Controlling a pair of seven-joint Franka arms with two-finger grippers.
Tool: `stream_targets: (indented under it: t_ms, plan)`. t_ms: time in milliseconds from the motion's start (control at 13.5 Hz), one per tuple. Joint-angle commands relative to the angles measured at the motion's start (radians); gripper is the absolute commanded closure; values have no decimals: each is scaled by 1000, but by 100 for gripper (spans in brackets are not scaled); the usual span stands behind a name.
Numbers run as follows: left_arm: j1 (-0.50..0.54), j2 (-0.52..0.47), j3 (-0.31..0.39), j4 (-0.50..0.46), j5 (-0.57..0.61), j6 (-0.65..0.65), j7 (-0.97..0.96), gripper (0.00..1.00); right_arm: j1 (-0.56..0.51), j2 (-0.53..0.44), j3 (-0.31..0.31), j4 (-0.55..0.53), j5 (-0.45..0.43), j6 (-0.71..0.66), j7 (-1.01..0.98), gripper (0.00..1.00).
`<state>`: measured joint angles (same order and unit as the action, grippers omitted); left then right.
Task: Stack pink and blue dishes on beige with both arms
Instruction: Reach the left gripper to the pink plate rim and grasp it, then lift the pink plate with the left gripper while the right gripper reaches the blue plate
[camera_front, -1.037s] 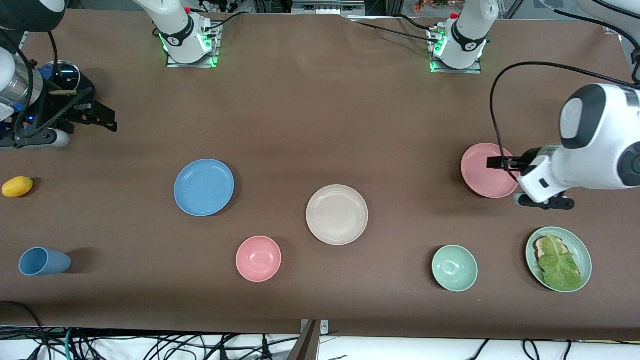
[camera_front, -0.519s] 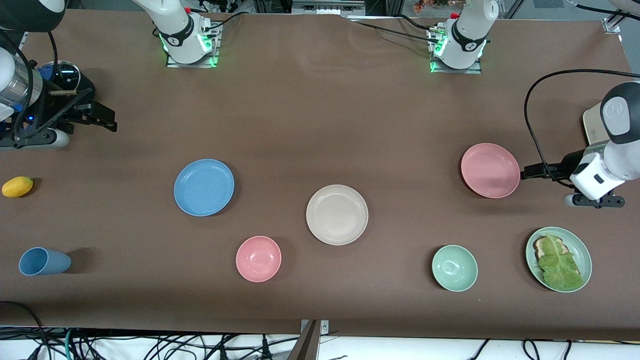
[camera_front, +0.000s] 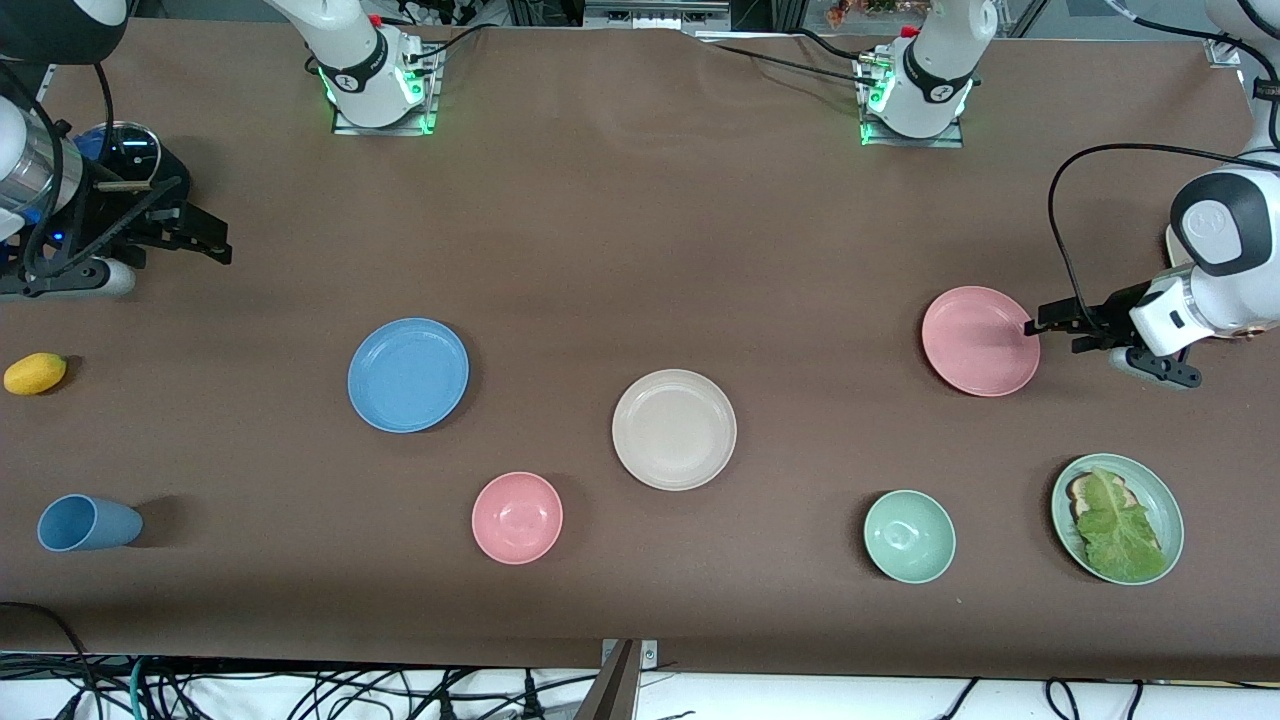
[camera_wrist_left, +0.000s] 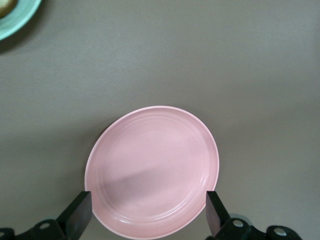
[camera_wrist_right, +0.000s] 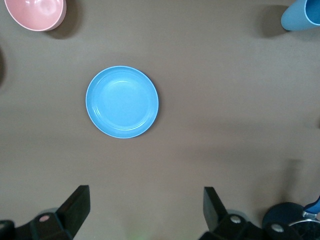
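Observation:
The pink plate (camera_front: 980, 341) lies flat on the brown table toward the left arm's end. My left gripper (camera_front: 1052, 328) hangs low just beside its rim, open; in the left wrist view the plate (camera_wrist_left: 152, 170) lies between the spread fingers (camera_wrist_left: 80, 212) of that gripper (camera_wrist_left: 147, 199), untouched. The blue plate (camera_front: 408, 375) sits toward the right arm's end, and the beige plate (camera_front: 674, 429) sits mid-table, bare. My right gripper (camera_front: 212, 241) waits open over the table's edge at the right arm's end, holding nothing. The right wrist view shows the blue plate (camera_wrist_right: 122, 102) well ahead of that gripper (camera_wrist_right: 145, 195).
A pink bowl (camera_front: 517, 517) and a tipped blue cup (camera_front: 88, 522) lie nearer the camera. A green bowl (camera_front: 909, 536) and a pale green plate (camera_front: 1060, 500) with lettuce and bread sit near the pink plate. A yellow fruit (camera_front: 35, 373) lies at the right arm's end.
The left gripper, over the pink plate a second ago, pulled back off it toward the table's end, then returned to the plate's rim. The right arm stayed put.

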<state>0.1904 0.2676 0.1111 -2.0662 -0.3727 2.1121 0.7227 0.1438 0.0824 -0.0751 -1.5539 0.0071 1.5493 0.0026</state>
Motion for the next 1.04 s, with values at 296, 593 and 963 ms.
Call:
stream_targets:
  t_ms: [296,593,963]
  plan:
    - [87,102,-2,-45,-150,83,233,1,-20,7,3,26,14,21,11,0]
    - [95,153,-4,-40,-166,117,234,1,-32,10,3,25,8,32,10,0]
    - [92,208,-4,-31,-229,149,234,3,-40,22,5,26,7,32,8,0]
